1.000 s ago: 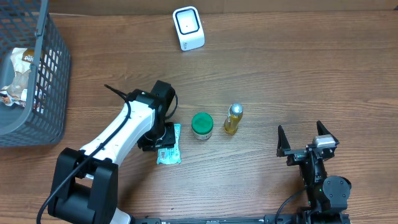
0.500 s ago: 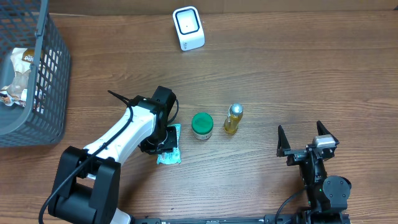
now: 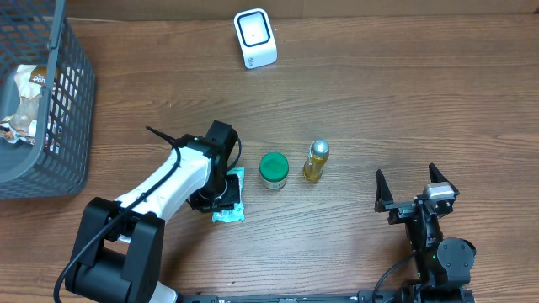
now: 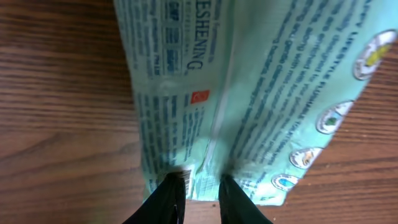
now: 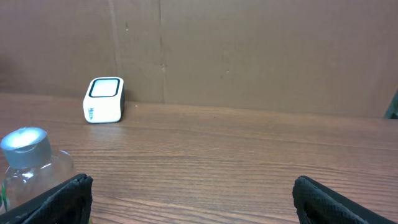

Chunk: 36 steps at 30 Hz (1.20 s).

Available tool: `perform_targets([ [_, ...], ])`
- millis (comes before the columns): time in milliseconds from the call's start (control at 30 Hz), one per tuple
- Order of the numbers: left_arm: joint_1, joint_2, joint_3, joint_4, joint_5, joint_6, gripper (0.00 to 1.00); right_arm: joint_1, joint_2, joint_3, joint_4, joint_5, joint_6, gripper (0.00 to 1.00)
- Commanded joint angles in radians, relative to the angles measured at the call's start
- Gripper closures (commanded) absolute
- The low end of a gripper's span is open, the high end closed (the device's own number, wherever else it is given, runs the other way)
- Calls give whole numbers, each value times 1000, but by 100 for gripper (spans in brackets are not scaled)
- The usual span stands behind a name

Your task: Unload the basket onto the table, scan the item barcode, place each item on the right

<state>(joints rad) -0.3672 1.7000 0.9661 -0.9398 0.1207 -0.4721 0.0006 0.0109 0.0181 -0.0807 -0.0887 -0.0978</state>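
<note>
A teal printed packet (image 3: 229, 207) lies flat on the wooden table left of centre. My left gripper (image 3: 221, 190) is down over it. In the left wrist view the two black fingers are at the packet's near edge, still part open, so the left gripper (image 4: 202, 182) is not yet shut on it. The white scanner (image 3: 255, 38) stands at the back of the table, also seen in the right wrist view as a small white box (image 5: 104, 99). My right gripper (image 3: 413, 190) rests open at the front right, nothing between its fingers (image 5: 193, 186).
A green-lidded jar (image 3: 273, 170) and a small yellow bottle (image 3: 316, 160) with a silver cap stand just right of the packet. A grey wire basket (image 3: 72, 126) holding wrapped goods sits at the left edge. The bottle (image 5: 28, 162) shows low left in the right wrist view.
The left gripper has come down and partly closed over the packet's edge and shifted slightly toward the table's front. The packet sits a little more under the arm. The right arm has not moved.
</note>
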Motion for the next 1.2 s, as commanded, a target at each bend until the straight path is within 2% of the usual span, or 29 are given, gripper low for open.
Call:
perform_targets([
  [0, -7, 0, -43, 32, 6, -15, 75, -2, -8, -10, 3, 8, -1, 0],
  [133, -7, 0, -69, 62, 6, -19, 74, -2, -8, -10, 3, 8, -1, 0],
  [300, -7, 0, -69, 63, 7, -19, 59, -2, -8, -10, 3, 8, -1, 0],
  [467, -7, 0, -69, 67, 7, -19, 55, -2, -8, -10, 3, 8, -1, 0],
  [567, -7, 0, -69, 77, 7, -18, 46, -2, -8, -10, 3, 8, -1, 0],
  [633, -7, 0, -69, 80, 8, -18, 43, -2, -8, -10, 3, 8, -1, 0],
  [700, -7, 0, -68, 79, 13, -2, 46, -2, -8, -10, 3, 8, -1, 0],
  [800, -5, -5, -44, 46, 5, 36, 67, -2, -8, -10, 3, 8, -1, 0],
  [967, 8, -60, 48, -12, -14, 34, 66, -2, -8, -10, 3, 8, -1, 0],
  [1100, 7, -119, 101, -40, -4, 33, 59, -2, -8, -10, 3, 8, -1, 0],
  [1133, 7, -126, 101, -45, 4, 32, 59, -2, -8, -10, 3, 8, -1, 0],
  [1167, 7, -128, 101, -57, 3, 31, 65, -2, -8, -10, 3, 8, -1, 0],
])
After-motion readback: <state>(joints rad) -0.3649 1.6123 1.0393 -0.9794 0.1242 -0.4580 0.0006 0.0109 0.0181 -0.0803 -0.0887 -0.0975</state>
